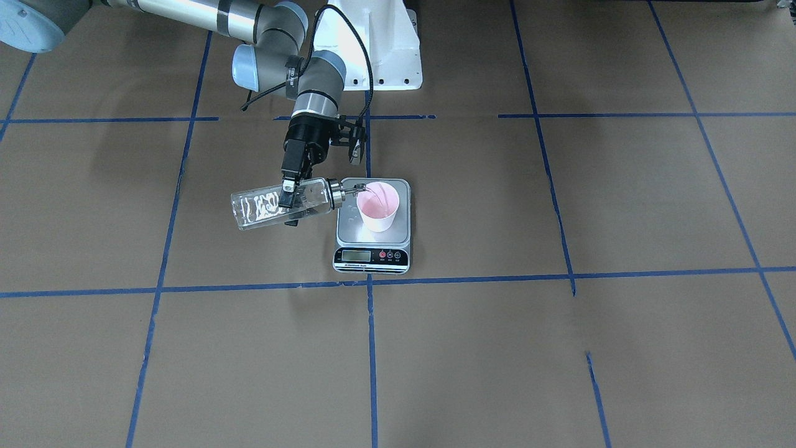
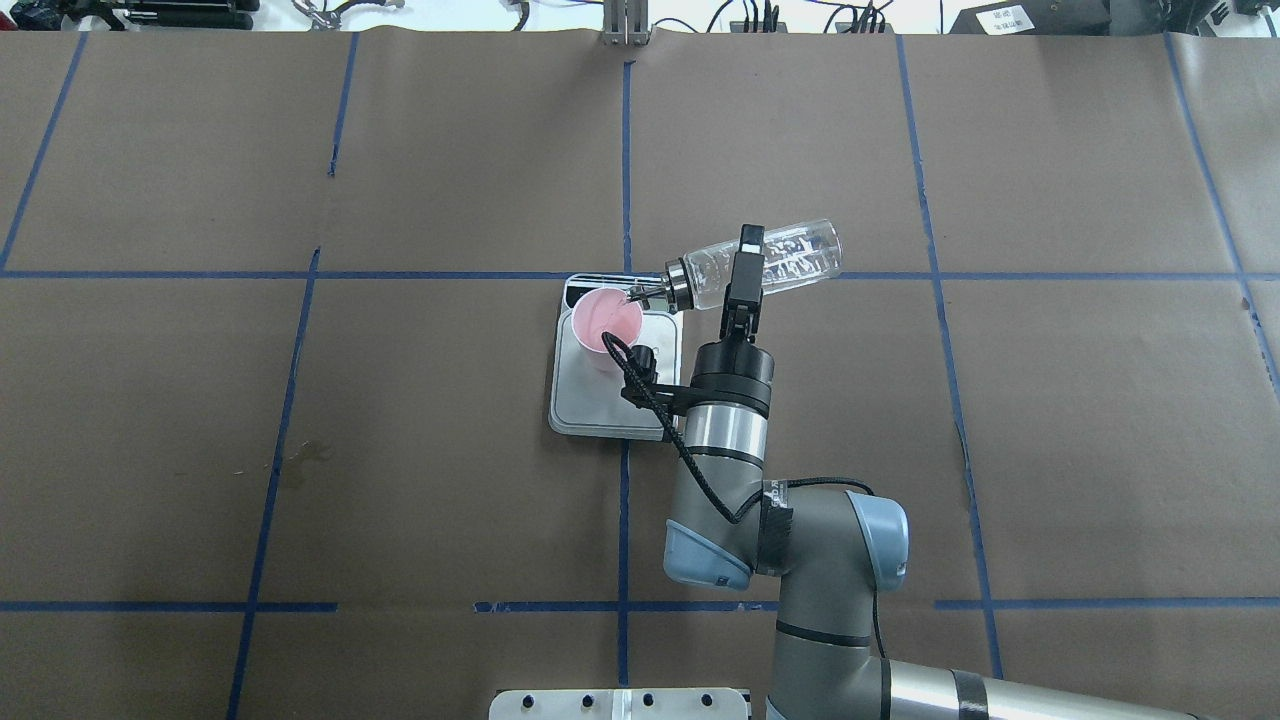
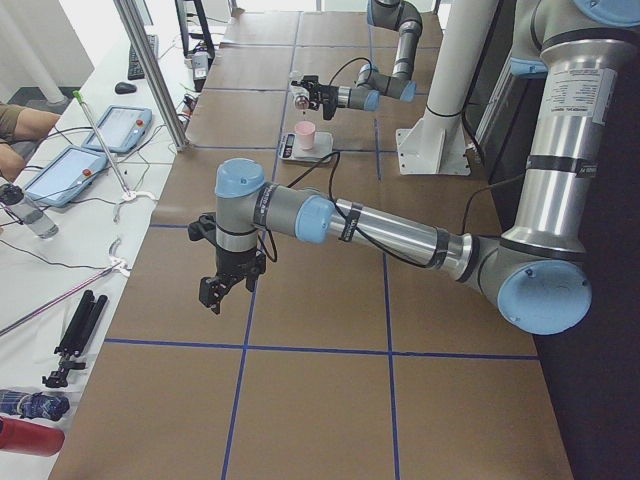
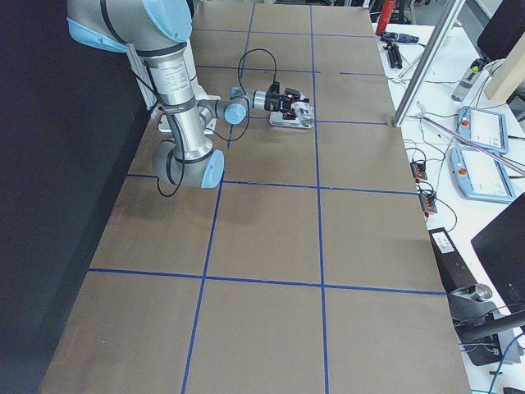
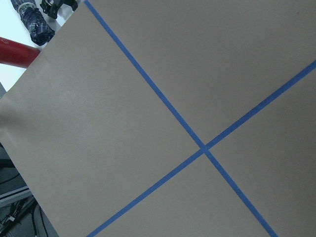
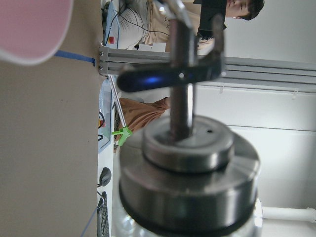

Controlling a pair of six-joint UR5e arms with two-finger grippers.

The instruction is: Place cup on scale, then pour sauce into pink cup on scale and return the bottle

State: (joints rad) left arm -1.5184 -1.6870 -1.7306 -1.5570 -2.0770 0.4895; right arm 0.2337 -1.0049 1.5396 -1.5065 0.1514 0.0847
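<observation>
Bottle (image 1: 255, 209), clamped in right claw (image 1: 289, 205), seemingly pours into cup (image 1: 378, 210); left claw (image 3: 225, 293), side-view only, open and empty.

Glass, metal and paper on a taped brown table cover.
The bottle (image 1: 258, 208) is clear, glossy glass with bright glints, and its pourer top (image 6: 187, 168) is smooth, polished metal. The cup (image 1: 378, 216) looks like matt pale pink paper. The scale (image 1: 354, 234) has a satin silver-grey platform and a glossy black front strip (image 1: 372, 256). The table cover (image 1: 559, 348) is matt brown paper lined with smooth blue tape (image 1: 372, 348). The right arm (image 2: 725, 432) has shiny silver metal and pale blue plastic caps (image 2: 882, 528).
</observation>
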